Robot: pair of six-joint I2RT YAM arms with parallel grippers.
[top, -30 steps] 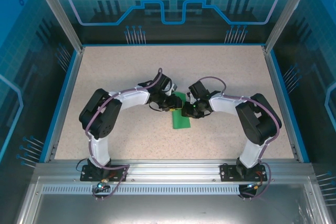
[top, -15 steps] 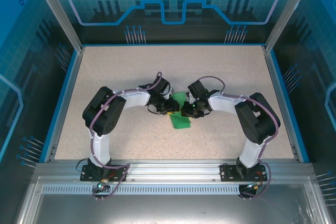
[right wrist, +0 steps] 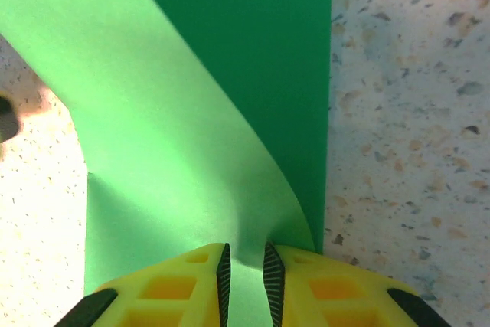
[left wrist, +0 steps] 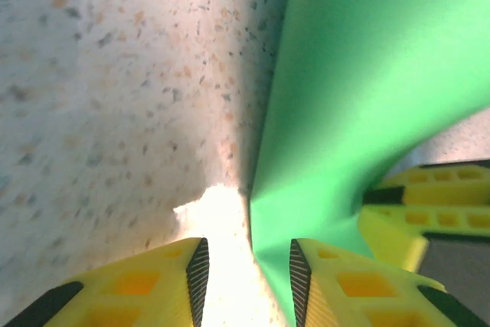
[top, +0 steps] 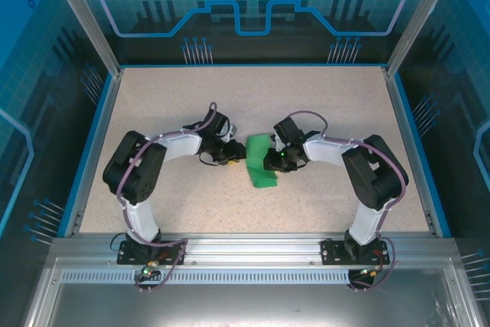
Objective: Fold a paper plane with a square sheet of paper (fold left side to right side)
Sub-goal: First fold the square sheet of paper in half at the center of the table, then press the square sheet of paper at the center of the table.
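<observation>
**Right jaws part open at the green sheet, left jaws slack beside it**

The green sheet of paper point(top: 259, 163) sits at about the middle of the desk point(top: 153, 112), between my two arms. From above it reads as a narrow strip running from far to near. It is not flat. One layer lies on the desk and a paler layer bows up over it.

My right arm point(top: 337, 151) reaches the sheet from its right side. On my right wrist view the jaws are drawn in to a thin slit, and the lifted, paler layer runs straight into that slit. The ribbed pads point(right wrist: 223, 269) still stand apart, so my right jaws are not clamped on the sheet. Beyond them the darker layer lies flat, its straight right edge sharp against the speckled desk.

My left arm point(top: 176, 145) comes at the sheet from its left side. Here the jaws stand a little apart, a narrow gap with bright bare desk showing between the pads point(left wrist: 198, 269). The sheet rises as a curved green wall just right of that gap, and its lower edge dips in close by my right-hand pad. It may brush that pad, but the view is too near and blurred for me to be sure. It is not squeezed, and these jaws grip nothing. Past the sheet's curve, that view shows the yellow fingers point(left wrist: 429, 220) of my other arm, low against the sheet's far side.
</observation>
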